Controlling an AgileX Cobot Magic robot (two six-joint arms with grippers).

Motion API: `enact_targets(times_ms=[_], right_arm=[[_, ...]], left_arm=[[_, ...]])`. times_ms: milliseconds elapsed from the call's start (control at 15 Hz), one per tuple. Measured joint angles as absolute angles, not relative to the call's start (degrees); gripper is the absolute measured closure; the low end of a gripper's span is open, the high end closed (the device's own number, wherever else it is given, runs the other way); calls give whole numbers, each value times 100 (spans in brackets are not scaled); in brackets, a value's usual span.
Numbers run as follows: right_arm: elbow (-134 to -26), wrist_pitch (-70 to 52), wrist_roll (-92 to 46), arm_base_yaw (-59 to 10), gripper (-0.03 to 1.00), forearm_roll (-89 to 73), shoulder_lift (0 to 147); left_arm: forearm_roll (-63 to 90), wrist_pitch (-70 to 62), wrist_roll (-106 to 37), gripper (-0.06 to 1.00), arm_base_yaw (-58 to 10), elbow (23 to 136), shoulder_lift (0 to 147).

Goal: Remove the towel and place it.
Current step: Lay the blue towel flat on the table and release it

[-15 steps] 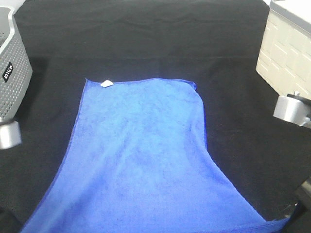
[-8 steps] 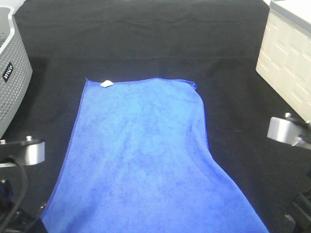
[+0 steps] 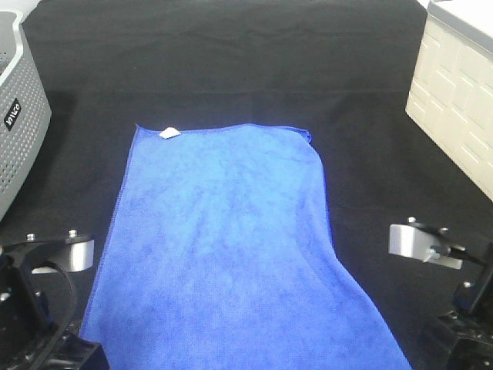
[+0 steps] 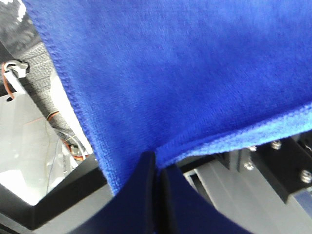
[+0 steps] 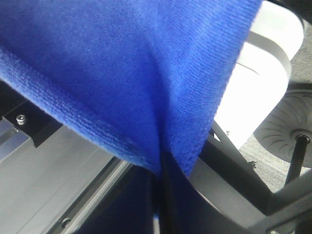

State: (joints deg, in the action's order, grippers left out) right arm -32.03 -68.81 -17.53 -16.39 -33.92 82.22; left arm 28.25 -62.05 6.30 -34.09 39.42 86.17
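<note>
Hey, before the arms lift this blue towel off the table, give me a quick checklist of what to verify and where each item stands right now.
1. Left gripper hold: jaws shut on the towel at its hem, ok.
2. Right gripper hold: jaws shut on a pinched fold of towel, ok.
3. Black table cloth not pinched along: only blue fabric shows at both jaws, ok.
4. Nothing resting on the towel: ok.
5. Grey basket and white box: both apart from the towel, ok.
6. Spot to place it: cannot tell.
</note>
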Motion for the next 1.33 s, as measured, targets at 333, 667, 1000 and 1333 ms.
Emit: enact_targets(times_ms=[333, 667, 1000, 1333], right_arm=[[-3203, -6595, -2068, -1639, 95, -3564, 9076], [-3203, -6354, -2412, -1633, 87, -3833, 9872], [-3203, -6308, -2573, -1633, 73, -3976, 9981], [-3203, -6308, -2613, -1633, 49, -3976, 9981]], left_arm=[[2693, -6119, 464, 94, -3730, 4085, 9465], [2636, -6119, 361, 94, -4074, 4601, 10227], [2618, -6154, 315, 94, -4400, 4824, 10428], [2699, -6234, -52, 79, -4418, 4824, 10428]])
